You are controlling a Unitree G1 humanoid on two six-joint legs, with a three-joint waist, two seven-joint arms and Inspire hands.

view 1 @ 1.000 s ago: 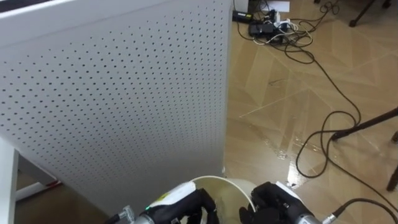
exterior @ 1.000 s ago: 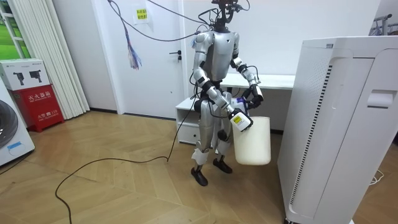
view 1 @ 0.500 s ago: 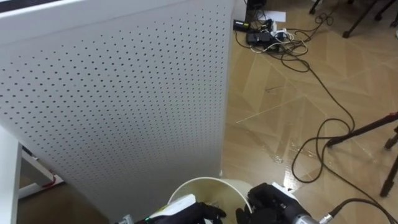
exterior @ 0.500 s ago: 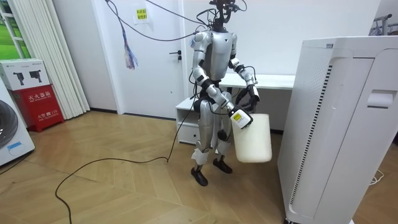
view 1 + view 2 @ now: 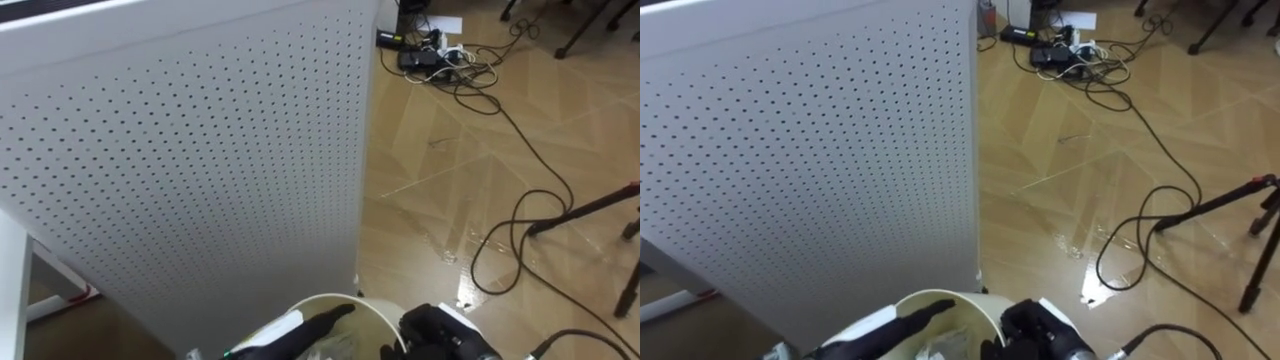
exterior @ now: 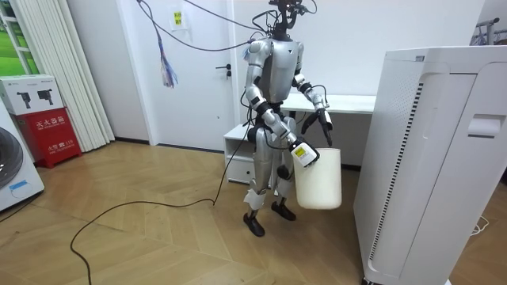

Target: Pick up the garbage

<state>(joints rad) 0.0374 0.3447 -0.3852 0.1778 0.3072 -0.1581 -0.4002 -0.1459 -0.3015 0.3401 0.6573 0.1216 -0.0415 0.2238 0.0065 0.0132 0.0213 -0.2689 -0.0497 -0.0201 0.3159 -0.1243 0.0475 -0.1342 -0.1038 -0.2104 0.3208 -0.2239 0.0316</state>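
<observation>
While my right robot hand (image 5: pixel 440 336) curls on the rim of the white bin (image 5: pixel 345 297), my left robot hand (image 5: pixel 300 333) lies straight-fingered above it. The bin is likely light and stiff: grip the rim.

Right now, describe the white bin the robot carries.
The white bin is a tall, plain plastic-looking pail with a round open rim, hanging roughly upright off the wooden floor beside the perforated white cabinet. The right hand grips its rim; the left hand reaches over the opening, fingers straight.
</observation>
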